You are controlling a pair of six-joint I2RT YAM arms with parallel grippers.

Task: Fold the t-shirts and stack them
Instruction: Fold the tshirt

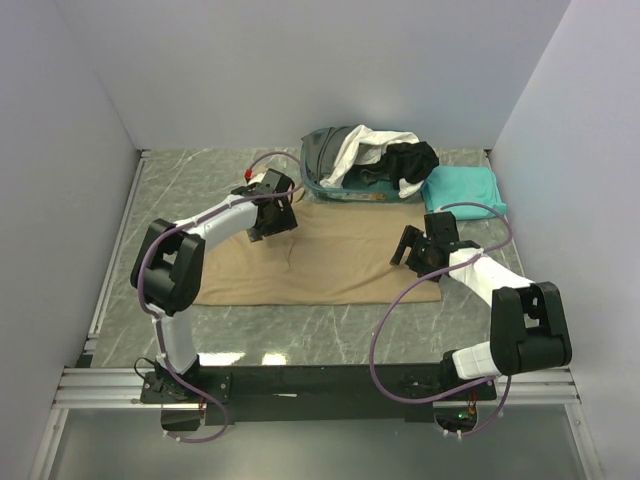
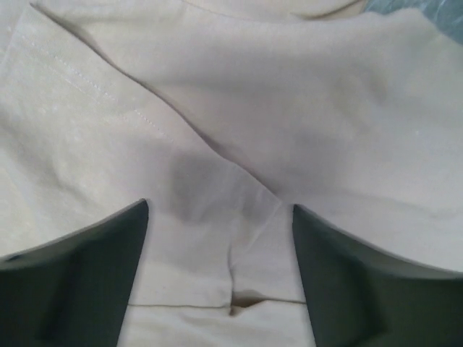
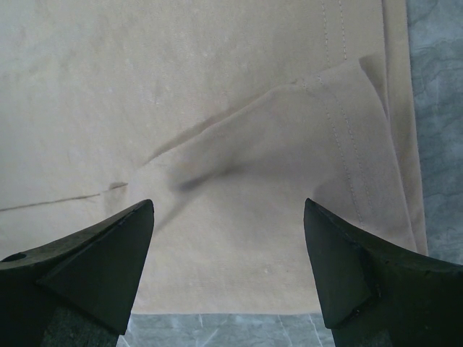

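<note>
A tan t-shirt (image 1: 330, 265) lies spread flat across the middle of the table. My left gripper (image 1: 272, 222) hovers over its far left part. In the left wrist view the left gripper (image 2: 219, 210) is open, with creased tan cloth (image 2: 239, 130) below it and nothing between the fingers. My right gripper (image 1: 418, 250) is over the shirt's right edge. In the right wrist view the right gripper (image 3: 228, 206) stands wide open above a folded-over stitched hem (image 3: 340, 137). A folded teal t-shirt (image 1: 462, 188) lies at the back right. White (image 1: 352, 148), black (image 1: 412, 160) and dark grey (image 1: 325, 150) shirts are heaped in the basket.
The teal plastic basket (image 1: 345, 197) stands at the back centre, just behind the tan shirt. The marble table (image 1: 300, 330) shows in front of the shirt, and at the cloth's edge in the right wrist view (image 3: 438, 108). White walls close in both sides.
</note>
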